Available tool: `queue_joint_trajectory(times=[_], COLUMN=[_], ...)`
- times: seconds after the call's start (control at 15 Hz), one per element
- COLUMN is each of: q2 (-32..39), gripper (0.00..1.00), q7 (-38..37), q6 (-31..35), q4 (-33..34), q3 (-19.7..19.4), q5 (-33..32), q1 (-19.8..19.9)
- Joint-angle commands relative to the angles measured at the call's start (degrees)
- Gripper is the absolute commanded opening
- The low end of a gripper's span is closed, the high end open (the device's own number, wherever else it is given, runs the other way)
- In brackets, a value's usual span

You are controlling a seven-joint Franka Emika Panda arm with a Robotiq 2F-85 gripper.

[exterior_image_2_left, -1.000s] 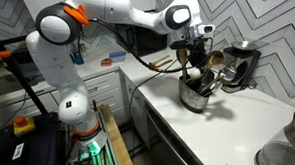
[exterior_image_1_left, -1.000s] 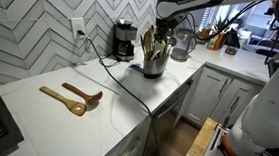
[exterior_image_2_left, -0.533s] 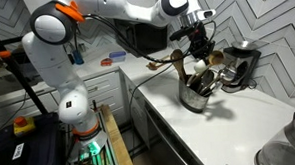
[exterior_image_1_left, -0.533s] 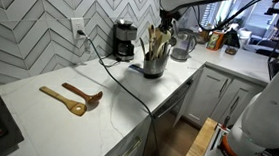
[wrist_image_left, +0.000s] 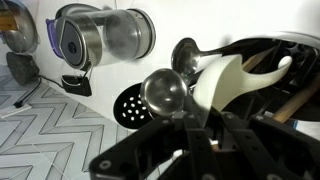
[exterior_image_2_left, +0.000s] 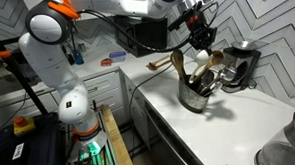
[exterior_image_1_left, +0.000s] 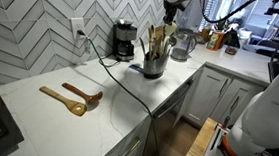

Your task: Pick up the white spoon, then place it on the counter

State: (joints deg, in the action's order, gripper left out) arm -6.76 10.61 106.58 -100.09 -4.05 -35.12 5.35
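My gripper (exterior_image_2_left: 199, 40) is high above the metal utensil holder (exterior_image_2_left: 193, 96), shut on the bowl of the white spoon (exterior_image_2_left: 200, 56). The spoon's handle hangs below the fingers, toward the other utensils. In the wrist view the white spoon (wrist_image_left: 226, 82) runs down from its wide bowl between my jaws (wrist_image_left: 193, 128). In an exterior view the holder (exterior_image_1_left: 154, 63) stands on the white counter (exterior_image_1_left: 36, 118) and my gripper (exterior_image_1_left: 175, 3) is well above it. The counter also shows in the exterior view (exterior_image_2_left: 244, 120).
Two brown wooden spoons (exterior_image_1_left: 70, 99) lie on the counter. A coffee maker (exterior_image_1_left: 125, 40) and a kettle (exterior_image_1_left: 182, 44) stand by the holder, with a black cable beside them. Tan wooden utensils (exterior_image_2_left: 179, 63), a steel ladle (wrist_image_left: 165, 93) and a black slotted spoon (wrist_image_left: 130, 105) fill the holder.
My gripper has risen above the holder, drawing the white spoon up out of the other utensils.
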Motion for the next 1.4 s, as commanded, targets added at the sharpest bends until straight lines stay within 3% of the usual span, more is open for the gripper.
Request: queue_joint_trajectory(times=[0.0,0.47,0.93,1.33], q2=[-0.76,-3.47,-5.36,-2.25], gripper=[0.02,0.02,0.02,0.02], q7=[2.32,6.81,22.12,34.45], q6=[-3.12,-3.71,-2.23,-0.5], q4=[1.44,3.11,2.25,1.63], q3=[0.13,-1.81,-10.06,-16.25], q5=[-0.53,2.33,17.13,28.78], q1=[-0.29,0.63,3.04,5.21])
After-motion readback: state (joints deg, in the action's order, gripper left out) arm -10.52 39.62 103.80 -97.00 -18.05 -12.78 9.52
